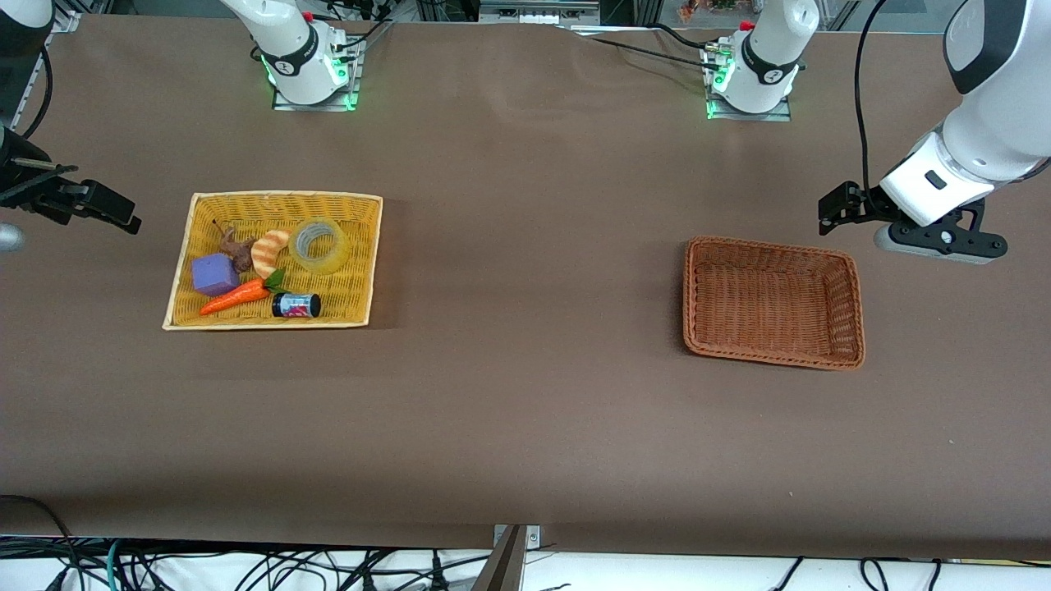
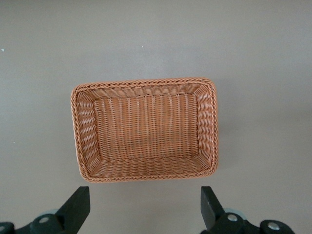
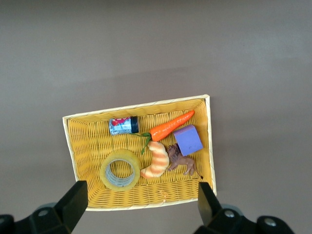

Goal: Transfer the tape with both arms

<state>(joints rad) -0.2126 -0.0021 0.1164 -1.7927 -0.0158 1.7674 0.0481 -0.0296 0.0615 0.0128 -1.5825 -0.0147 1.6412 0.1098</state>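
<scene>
Beside the croissant (image 3: 171, 126) in the yellow basket (image 1: 187, 257), tape (image 3: 120, 169) lay; only wrist views showed both grippers' (image 2: 145, 208) (image 3: 141, 210) fingers apart; brown basket (image 2: 209, 126) held nothing.

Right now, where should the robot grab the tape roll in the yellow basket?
Probably from straight above: the tape lies flat, hole up. One finger goes into the hole and one outside, pinching the ring wall on the side away from the croissant, which is close beside it.
</scene>
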